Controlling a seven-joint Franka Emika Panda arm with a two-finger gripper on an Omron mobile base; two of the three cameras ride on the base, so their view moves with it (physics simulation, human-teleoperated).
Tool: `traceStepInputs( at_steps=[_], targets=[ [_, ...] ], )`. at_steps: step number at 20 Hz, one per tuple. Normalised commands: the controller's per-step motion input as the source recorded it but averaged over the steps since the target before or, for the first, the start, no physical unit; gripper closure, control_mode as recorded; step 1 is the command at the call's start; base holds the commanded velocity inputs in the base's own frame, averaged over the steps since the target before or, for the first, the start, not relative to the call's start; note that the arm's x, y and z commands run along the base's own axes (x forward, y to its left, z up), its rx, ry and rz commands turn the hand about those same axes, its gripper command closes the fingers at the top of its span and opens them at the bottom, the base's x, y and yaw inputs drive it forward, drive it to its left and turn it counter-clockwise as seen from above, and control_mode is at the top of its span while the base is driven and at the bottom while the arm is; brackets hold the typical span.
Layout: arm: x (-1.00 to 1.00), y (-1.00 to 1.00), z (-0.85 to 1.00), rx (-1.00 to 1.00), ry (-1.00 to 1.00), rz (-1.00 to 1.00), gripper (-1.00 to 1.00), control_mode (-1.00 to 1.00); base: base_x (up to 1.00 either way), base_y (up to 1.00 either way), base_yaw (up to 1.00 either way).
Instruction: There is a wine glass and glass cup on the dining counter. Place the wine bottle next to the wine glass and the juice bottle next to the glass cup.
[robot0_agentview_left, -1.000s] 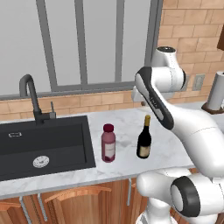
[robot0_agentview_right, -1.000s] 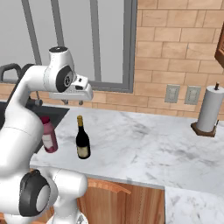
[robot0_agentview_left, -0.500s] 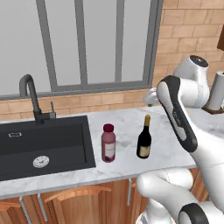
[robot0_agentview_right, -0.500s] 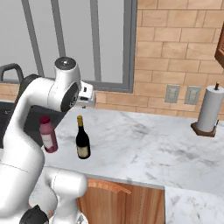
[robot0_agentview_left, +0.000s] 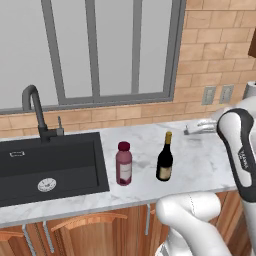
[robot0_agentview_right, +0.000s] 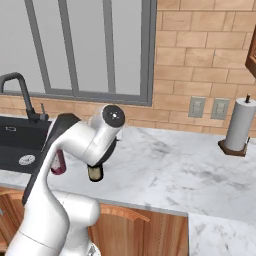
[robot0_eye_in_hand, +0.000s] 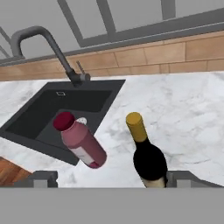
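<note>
- The black sink (robot0_agentview_left: 50, 165) and its dark faucet (robot0_agentview_left: 34, 110) sit at the left of the marble counter (robot0_agentview_left: 200, 165); nothing there differs from half a second ago.
- The juice bottle (robot0_agentview_left: 123, 163) stands upright just right of the sink edge, where it stood a second ago.
- The wine bottle (robot0_agentview_left: 165, 157) stands upright near it on the right, apart from it and likewise unmoved; in the right base view the arm hides most of it.
- The arm has swung: its upper link, over the counter a second ago, now sits at the far right edge of the left base view.
- The gripper (robot0_eye_in_hand: 111, 178) now looks down on both bottles, its dark fingertips (robot0_eye_in_hand: 41, 178) set wide apart with nothing between them.
- A paper towel roll (robot0_agentview_right: 239, 124) stands far right.
- My read: this is the approach to a first pick, probably the wine bottle, nearer the right fingertip. Neither bottle is delivered yet.
</note>
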Motion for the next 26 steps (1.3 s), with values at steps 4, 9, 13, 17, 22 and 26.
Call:
traceStepInputs(
  at_steps=[4, 9, 13, 17, 22, 26],
  targets=[
    [-0.10, -0.20, -0.27, 0.08, 0.00, 0.19, -1.00, -1.00, 0.00, 0.00, 0.00],
    [-0.09, -0.11, -0.16, 0.01, -0.14, 0.21, -1.00, -1.00, 0.00, 0.00, 0.00],
    [-0.03, -0.03, -0.33, 0.00, -0.08, 0.17, -1.00, -1.00, 0.00, 0.00, 0.00],
    [0.10, 0.02, -0.40, 0.00, -0.13, 0.15, -1.00, -1.00, 0.00, 0.00, 0.00],
    [0.19, 0.01, -0.37, 0.00, -0.24, 0.20, -1.00, -1.00, 0.00, 0.00, 0.00],
    [0.03, -0.08, -0.27, 0.02, -0.35, 0.21, -1.00, -1.00, 0.00, 0.00, 0.00]
  ],
)
